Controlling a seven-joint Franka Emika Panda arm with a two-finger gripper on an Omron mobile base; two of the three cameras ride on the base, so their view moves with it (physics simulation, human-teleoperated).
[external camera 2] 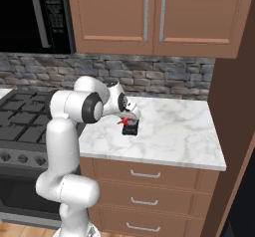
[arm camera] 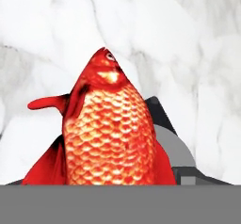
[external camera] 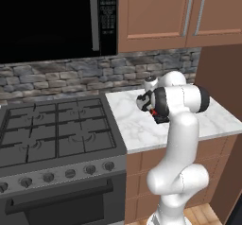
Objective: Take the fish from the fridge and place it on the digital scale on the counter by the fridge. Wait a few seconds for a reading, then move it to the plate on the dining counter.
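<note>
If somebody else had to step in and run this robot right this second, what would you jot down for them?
Gripper: low over the digital scale; whether its jaws are open or closed on the fish I cannot tell.
Fish: red-orange, lying over the dark scale, its head past the edge above the marble.
Scale: on the counter, the narrow marble top with wooden drawers, right of the stove.
Done: fish is out of the fridge and at the scale.
Left: confirm the fish rests free on the scale, wait a few seconds for a reading, then carry it to the plate on the dining counter.
</note>
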